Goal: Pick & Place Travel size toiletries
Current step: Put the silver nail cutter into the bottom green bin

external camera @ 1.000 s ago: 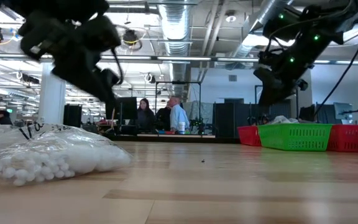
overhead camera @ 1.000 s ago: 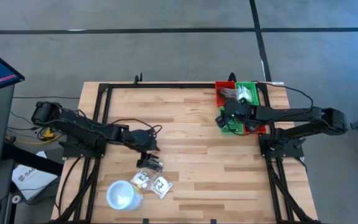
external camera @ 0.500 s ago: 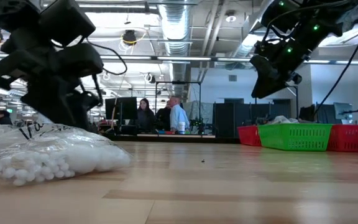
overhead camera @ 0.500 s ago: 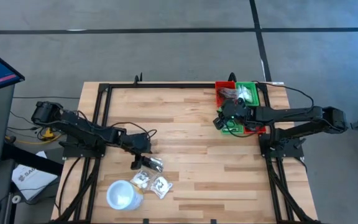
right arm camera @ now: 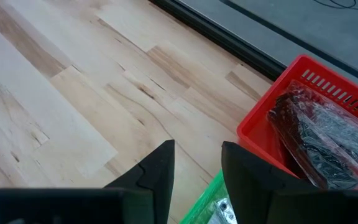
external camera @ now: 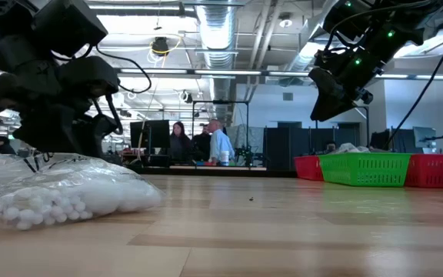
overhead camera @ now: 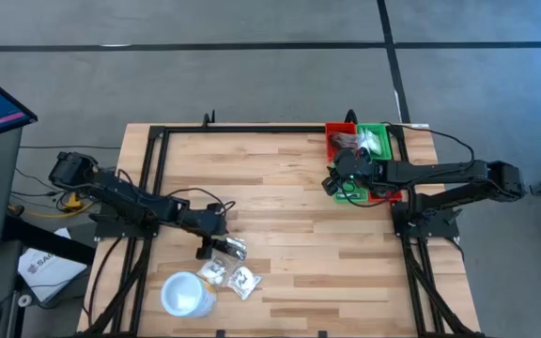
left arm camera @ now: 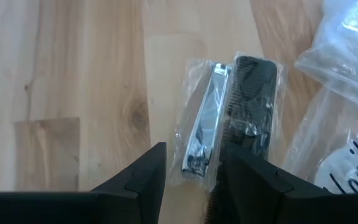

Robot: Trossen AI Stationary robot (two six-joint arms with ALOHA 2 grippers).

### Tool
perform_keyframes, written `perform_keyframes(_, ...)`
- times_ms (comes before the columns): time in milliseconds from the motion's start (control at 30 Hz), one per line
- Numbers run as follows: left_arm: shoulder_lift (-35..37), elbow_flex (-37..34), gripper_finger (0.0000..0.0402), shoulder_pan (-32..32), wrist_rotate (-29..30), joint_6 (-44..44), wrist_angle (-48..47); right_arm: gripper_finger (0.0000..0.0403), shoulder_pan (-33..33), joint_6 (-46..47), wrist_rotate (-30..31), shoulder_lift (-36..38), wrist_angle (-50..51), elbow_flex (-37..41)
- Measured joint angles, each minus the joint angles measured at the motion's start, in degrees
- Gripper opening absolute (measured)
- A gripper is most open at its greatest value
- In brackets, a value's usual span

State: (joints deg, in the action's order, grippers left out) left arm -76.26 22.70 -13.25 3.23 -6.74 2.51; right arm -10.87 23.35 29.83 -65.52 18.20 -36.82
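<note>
A clear sachet (left arm camera: pixel 229 118) holding a metal nail clipper and a black comb lies flat on the wood; it also shows in the high view (overhead camera: pixel 230 247). My left gripper (left arm camera: pixel 194 180) is open and low over it, one finger on either side of the sachet's end. Two more clear sachets with white contents (overhead camera: pixel 216 271) (overhead camera: pixel 244 281) lie flat just nearer. One fills the low view's left (external camera: pixel 60 196). My right gripper (overhead camera: pixel 332 180) hangs open and empty in the air beside the baskets. My left gripper comes from above, pointing down, with its open fingers (left arm camera: pixel 145 177) astride the clipper end of the sachet (left arm camera: pixel 197 165), lying along it. The sachet lies flat on the table. Whether the fingers touch it, I cannot tell.
A red basket (right arm camera: pixel 278 118) with a sachet of dark items and a green basket (overhead camera: pixel 376 141) stand at the table's far right. A white round cup (overhead camera: pixel 182 293) sits near the front left edge. Bare wood lies between the two groups. People stand far behind the table.
My left gripper has moved toward the table's near left and come down over the clipper sachet, staying open. My right gripper has shifted a little, staying beside the baskets, then kept still.
</note>
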Motion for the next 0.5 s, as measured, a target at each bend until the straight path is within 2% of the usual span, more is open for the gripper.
perform_keyframes(333, -4.95, 0.05, 0.0152, -0.20, 0.33, -0.19, 3.60, 0.0122, 0.00, 0.00, 0.01, 0.00, -0.04, 0.00)
perform_keyframes(500, -5.50, 0.13, 0.0118, -0.19, 0.68, -0.17, 3.75, 0.0123, 0.00, 0.00, 0.01, 0.00, -0.07, 0.00)
